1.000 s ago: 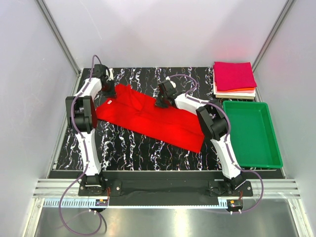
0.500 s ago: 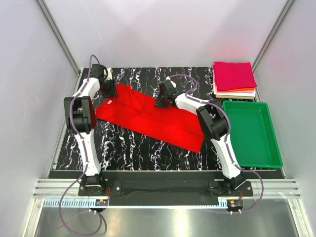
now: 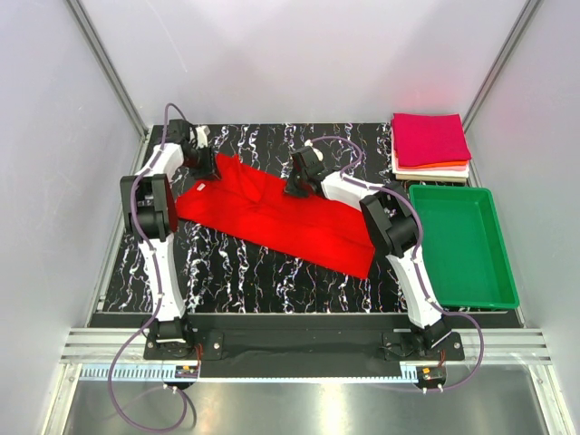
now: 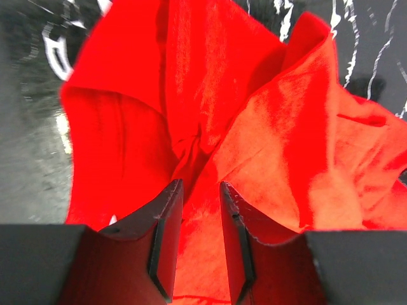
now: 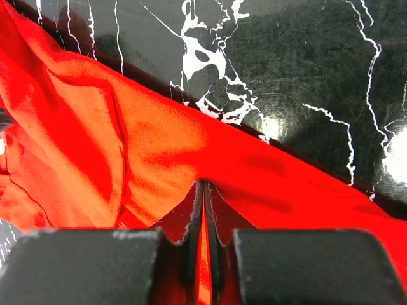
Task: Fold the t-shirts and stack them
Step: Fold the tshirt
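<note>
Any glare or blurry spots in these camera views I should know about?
Right wrist: bright glare spots on the glossy table. Left wrist: table at left smeared, red t-shirt oversaturated. Top external: even light, pinkish cast on the back wall above the folded stack.

This is a robot test cell in a lab. Plain white panels (image 3: 299, 54) and aluminium rails (image 3: 100, 345) enclose a black marbled table (image 3: 263, 272) at frame centre.

Left arm (image 3: 161, 272) and right arm (image 3: 412, 272) match: white links, black joint housings, black base plates. A purple cable (image 3: 340, 139) loops along each one. Jaws are matte black with ridged, scuffed inner edges.
</note>
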### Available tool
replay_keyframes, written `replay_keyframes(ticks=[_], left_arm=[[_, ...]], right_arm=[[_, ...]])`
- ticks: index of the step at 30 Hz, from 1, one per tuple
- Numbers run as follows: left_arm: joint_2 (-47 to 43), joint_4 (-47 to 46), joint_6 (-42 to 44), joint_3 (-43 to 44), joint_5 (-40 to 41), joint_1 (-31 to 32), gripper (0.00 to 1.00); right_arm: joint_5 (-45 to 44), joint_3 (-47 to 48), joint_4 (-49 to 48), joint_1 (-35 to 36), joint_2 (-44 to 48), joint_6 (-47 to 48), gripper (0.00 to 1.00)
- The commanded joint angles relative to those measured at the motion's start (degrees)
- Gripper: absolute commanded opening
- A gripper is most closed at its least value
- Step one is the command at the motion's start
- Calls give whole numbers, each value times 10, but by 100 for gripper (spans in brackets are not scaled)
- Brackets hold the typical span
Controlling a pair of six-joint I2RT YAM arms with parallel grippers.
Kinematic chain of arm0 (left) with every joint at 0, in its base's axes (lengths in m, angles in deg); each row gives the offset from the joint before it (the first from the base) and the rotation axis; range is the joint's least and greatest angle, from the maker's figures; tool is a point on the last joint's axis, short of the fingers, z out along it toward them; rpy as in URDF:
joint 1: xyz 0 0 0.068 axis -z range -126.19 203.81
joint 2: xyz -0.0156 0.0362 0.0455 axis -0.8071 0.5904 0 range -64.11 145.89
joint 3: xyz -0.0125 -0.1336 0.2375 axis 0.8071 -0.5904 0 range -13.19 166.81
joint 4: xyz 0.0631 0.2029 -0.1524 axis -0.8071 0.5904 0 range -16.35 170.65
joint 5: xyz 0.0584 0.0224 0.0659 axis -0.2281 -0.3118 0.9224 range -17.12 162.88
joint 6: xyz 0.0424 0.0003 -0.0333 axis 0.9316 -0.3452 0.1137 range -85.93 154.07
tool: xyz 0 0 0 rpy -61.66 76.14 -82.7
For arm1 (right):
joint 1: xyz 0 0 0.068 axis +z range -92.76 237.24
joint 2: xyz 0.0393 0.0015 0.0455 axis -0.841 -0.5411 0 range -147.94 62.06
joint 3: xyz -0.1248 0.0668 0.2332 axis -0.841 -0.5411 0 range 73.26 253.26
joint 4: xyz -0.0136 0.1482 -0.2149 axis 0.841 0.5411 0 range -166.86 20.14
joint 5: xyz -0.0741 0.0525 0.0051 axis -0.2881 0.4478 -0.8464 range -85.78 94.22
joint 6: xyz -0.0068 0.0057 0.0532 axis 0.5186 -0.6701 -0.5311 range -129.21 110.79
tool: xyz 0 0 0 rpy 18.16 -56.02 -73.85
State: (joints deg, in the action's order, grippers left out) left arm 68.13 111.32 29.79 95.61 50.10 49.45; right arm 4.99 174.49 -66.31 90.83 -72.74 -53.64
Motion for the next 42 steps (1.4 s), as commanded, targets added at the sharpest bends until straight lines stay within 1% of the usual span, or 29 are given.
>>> replay_keyframes(ticks=[1, 5, 6, 8, 9, 12, 13, 20, 23, 25, 32, 36, 38, 39, 40, 42], left_arm=[[7, -8, 11, 27, -26, 2, 34], [11, -8, 12, 31, -20, 6, 31], [11, -8, 11, 32, -18, 5, 23], [7, -8, 8, 29, -16, 6, 17], [4, -8, 6, 28, -10, 5, 10], [-14, -8, 4, 17, 5, 5, 1], [-24, -8, 3, 14, 8, 5, 0], [-69, -7, 0, -32, 23, 5, 0], [-85, -6, 1, -51, 44, 3, 0], [-94, -5, 0, -59, 49, 1, 2], [-108, 1, -15, -96, 60, -6, 3], [-104, 19, -18, -97, 91, -6, 4], [-98, 31, -17, -92, 106, -7, 8], [-96, 33, -16, -91, 109, -7, 13], [-94, 35, -16, -87, 110, -7, 21], [-93, 41, -21, -80, 122, -7, 30]], right_arm=[[-9, 11, 13, -5, -21, 2, 10], [-9, 7, 14, -5, -21, 3, 10], [-10, 6, 14, -5, -21, 4, 10], [-10, 5, 14, -5, -20, 4, 10], [-10, 5, 15, -4, -20, 4, 9], [-12, 3, 16, -7, -18, 7, 10], [-12, 2, 17, -8, -19, 6, 9], [-10, 5, 19, -15, -20, 6, 9], [-11, 4, 19, -17, -19, 6, 9], [-12, 5, 21, -18, -19, 6, 9], [-10, 7, 20, -18, -20, 1, 9], [-9, 7, 21, -18, -19, 1, 9], [-9, 6, 21, -18, -18, 2, 9], [-9, 6, 21, -17, -19, 3, 10], [-9, 8, 22, -18, -19, 4, 9], [-9, 8, 22, -18, -19, 9, 10]])
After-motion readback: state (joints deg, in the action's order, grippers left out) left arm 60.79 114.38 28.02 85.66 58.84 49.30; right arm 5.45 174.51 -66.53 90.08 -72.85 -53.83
